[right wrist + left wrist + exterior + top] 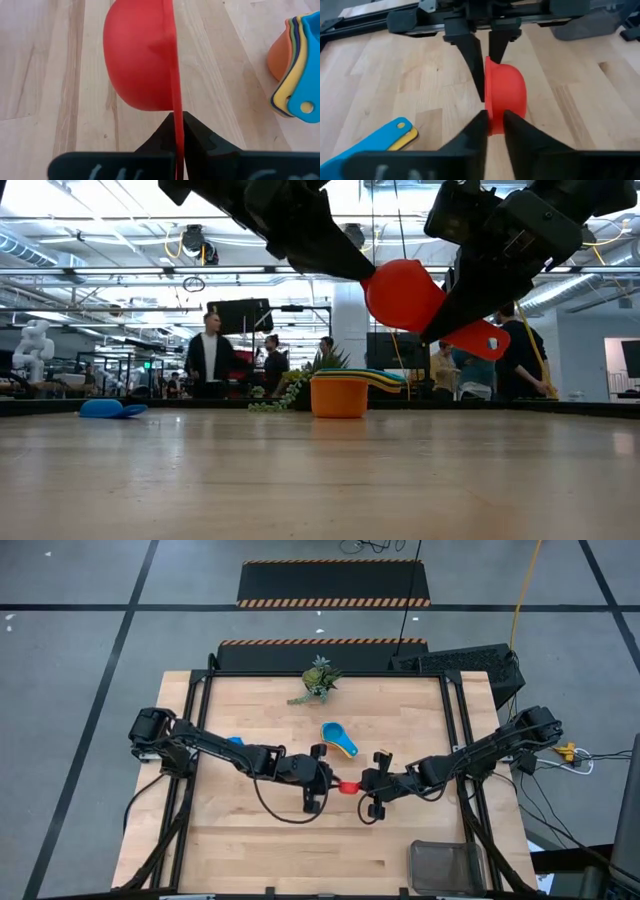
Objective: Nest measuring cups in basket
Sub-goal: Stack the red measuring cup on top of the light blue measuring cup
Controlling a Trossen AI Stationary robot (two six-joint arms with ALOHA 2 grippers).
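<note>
Two grippers meet over the middle of the table [300, 850], both pinching one red cup [348, 785]. The right gripper [178, 120] is clamped on its flat handle. The left gripper [492, 122] nips its rim. Only the low view shows the cup up in the air. A stack of cups [338, 738] sits nearby, toward the far edge. The basket [447, 865] waits at the near right corner, a plant sprig [317, 679] at the far edge.

Smooth matt plastic red cup [140, 60], pale grained wooden table [300, 840], dark solid-sided plastic basket [447, 867].
</note>
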